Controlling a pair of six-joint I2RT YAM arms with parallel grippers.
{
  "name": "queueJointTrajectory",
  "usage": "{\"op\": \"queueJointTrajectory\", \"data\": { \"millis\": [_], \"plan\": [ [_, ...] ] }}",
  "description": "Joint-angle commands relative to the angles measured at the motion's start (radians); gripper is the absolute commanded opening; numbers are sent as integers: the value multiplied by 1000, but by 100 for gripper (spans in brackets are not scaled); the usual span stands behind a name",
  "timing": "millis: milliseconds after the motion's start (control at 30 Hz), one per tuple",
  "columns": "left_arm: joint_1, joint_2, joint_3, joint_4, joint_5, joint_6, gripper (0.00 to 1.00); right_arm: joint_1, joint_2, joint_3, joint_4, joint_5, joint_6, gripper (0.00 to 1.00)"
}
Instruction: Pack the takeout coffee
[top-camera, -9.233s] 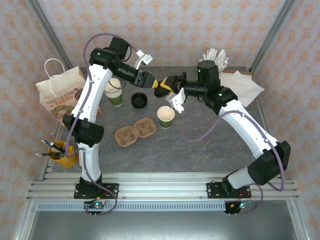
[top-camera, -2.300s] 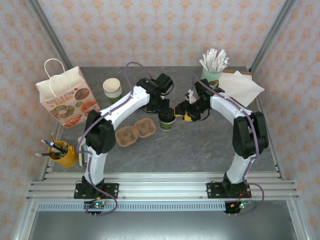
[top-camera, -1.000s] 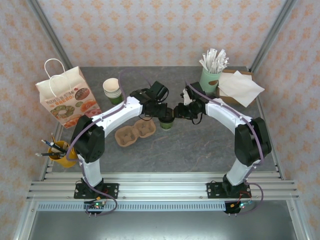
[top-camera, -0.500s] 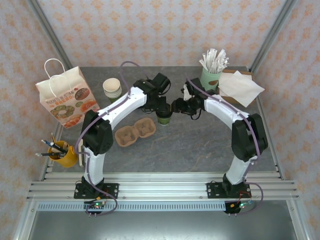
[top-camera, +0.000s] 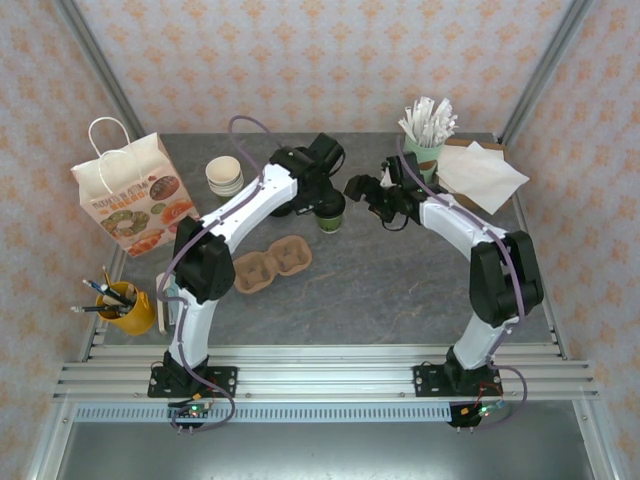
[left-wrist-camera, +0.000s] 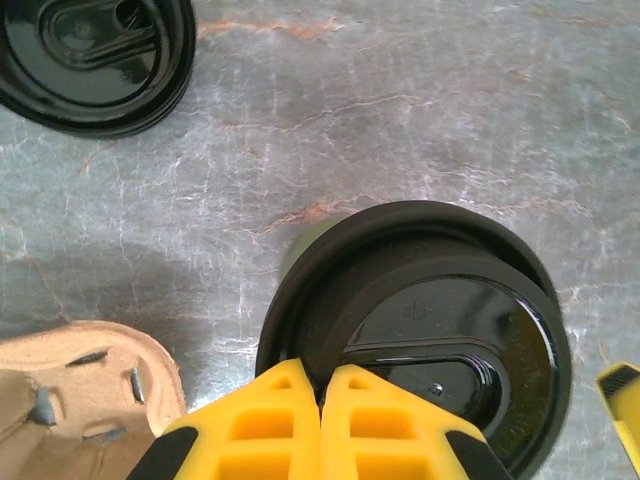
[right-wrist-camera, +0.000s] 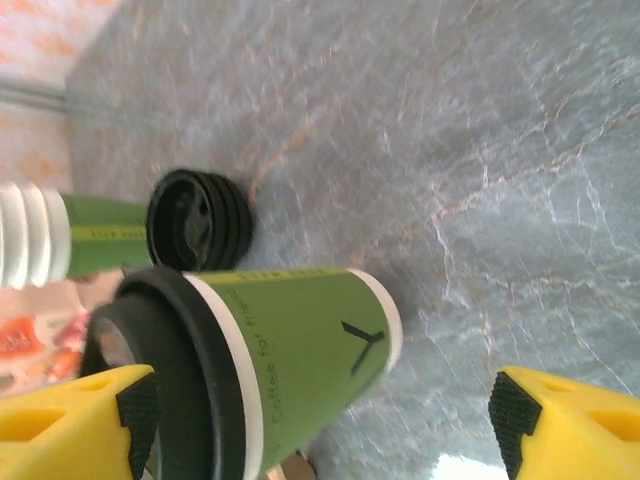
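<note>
The takeout coffee (top-camera: 332, 213), a green and cream paper cup under a black lid (left-wrist-camera: 440, 340), stands mid-table toward the back. My left gripper (left-wrist-camera: 320, 378) reaches down on it from above, its yellow fingers shut on the raised rim at the lid's near edge. The top view places this gripper (top-camera: 322, 203) right over the cup. My right gripper (top-camera: 363, 190) hangs open just right of the cup and apart from it. From that wrist the cup (right-wrist-camera: 290, 350) lies ahead of the spread fingers of the right gripper (right-wrist-camera: 322, 408).
A stack of black lids (left-wrist-camera: 95, 50) lies left of the cup. The brown pulp cup carrier (top-camera: 272, 262) sits nearer me. Lidless cups (top-camera: 224, 178), a paper bag (top-camera: 130, 195), a straw holder (top-camera: 425, 150), napkins (top-camera: 482, 172) and a yellow pen cup (top-camera: 125, 305) ring the table.
The cup and my left gripper have shifted toward the back of the table. My right gripper has opened wide and drawn off the cup to the right.
</note>
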Motion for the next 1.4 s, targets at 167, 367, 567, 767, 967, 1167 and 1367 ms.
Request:
{"op": "queueJointTrajectory", "data": {
  "millis": [167, 367, 567, 767, 967, 1167, 1367],
  "plan": [
    [2, 116, 158, -160, -118, -271, 0, 23, -67, -206, 403, 91, 409, 81],
    [3, 179, 221, -279, -123, -391, 0, 20, -35, -201, 436, -24, 399, 75],
    [2, 183, 203, -250, -132, -499, 0, 9, 41, -137, 380, -148, 395, 71],
    [1, 211, 234, -275, -135, -553, 0, -5, 123, 2, 159, -347, 153, 69],
    [2, 218, 235, -276, -128, -567, 0, -8, 126, -14, 188, -374, 161, 67],
    [1, 227, 244, -279, -126, -566, 0, -9, 129, -25, 173, -358, 167, 58],
    [1, 231, 246, -283, -127, -563, 0, -8, 162, 6, 127, -351, 166, 53]
  ]
}}
